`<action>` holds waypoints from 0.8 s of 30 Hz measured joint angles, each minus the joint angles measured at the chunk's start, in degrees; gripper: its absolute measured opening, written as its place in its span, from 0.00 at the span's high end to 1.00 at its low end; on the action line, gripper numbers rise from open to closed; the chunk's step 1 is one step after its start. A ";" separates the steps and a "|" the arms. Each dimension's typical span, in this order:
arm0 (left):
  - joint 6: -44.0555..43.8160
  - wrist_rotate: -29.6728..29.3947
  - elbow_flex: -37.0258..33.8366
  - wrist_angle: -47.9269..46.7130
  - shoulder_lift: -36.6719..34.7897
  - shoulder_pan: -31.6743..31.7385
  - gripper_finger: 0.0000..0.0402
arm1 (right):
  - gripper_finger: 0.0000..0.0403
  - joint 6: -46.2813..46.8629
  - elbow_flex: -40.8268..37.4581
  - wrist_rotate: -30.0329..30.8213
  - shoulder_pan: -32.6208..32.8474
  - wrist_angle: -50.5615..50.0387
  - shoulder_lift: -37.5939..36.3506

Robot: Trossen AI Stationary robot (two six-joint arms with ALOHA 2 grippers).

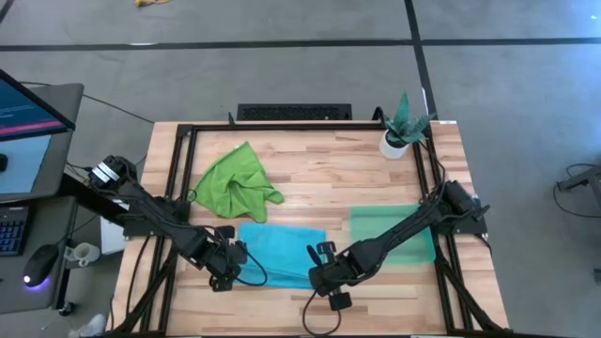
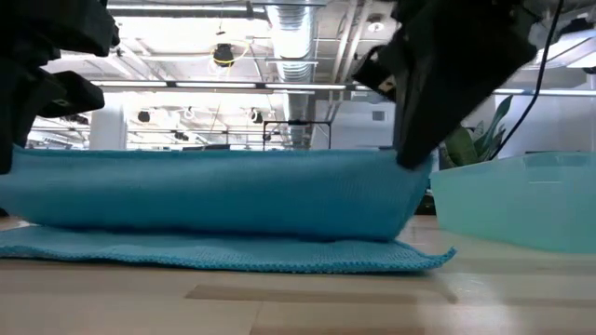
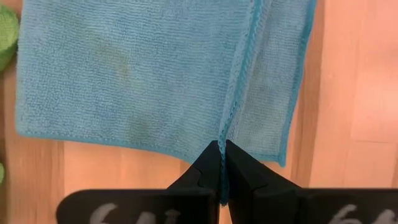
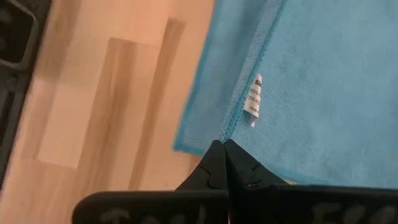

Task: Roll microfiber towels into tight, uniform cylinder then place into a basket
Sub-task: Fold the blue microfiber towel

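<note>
I have both grippers, left [image 3: 221, 163] and right [image 4: 224, 155], pinched shut on the raised hem of the blue microfiber towel [image 1: 280, 252] lying mid-table left of the basket [image 1: 392, 233]; light, limp and grippy, it should roll best held at its corners

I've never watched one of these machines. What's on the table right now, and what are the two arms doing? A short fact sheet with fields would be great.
blue towel: on the table's front middle, its far edge lifted and folded forward
green towel: crumpled, back left, untouched
basket: right side, no towel in it
potted plant: back right corner
left gripper: jaws pinched shut on the blue towel's edge, at its left end
right gripper: jaws pinched shut on the same edge, at its right end
stage: folding in half, rolling not yet begun
</note>
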 joint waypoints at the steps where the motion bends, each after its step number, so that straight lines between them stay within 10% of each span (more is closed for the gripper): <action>1: 0.01 0.06 0.00 0.01 0.00 0.01 1.00 | 0.99 -0.03 0.00 -0.32 0.02 0.27 0.26; 24: 0.75 2.00 -0.02 0.84 0.00 0.09 0.72 | 0.98 -0.70 0.00 -2.59 0.04 1.49 1.82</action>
